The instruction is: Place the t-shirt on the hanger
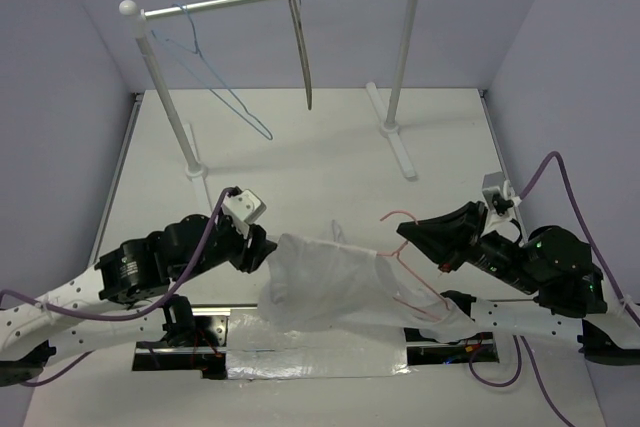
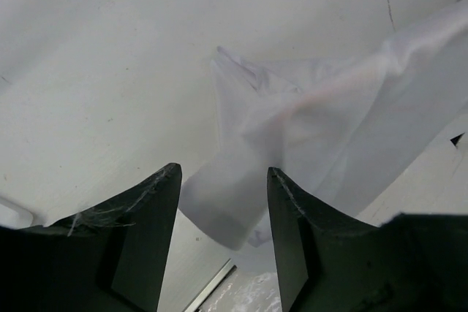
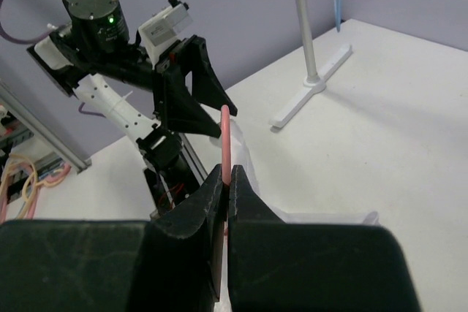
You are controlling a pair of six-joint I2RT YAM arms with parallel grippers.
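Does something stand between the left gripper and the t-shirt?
Nothing visible does. The t-shirt is directly before the open left gripper. The right gripper is shut on the hanger at the shirt's far side.

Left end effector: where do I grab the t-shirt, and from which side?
Probably the loose hemmed end of the t-shirt, coming from the left arm's side, where the open left end effector faces it. That end juts free as a narrow fold. The rest drapes over the hanger, which the right end effector pinches.
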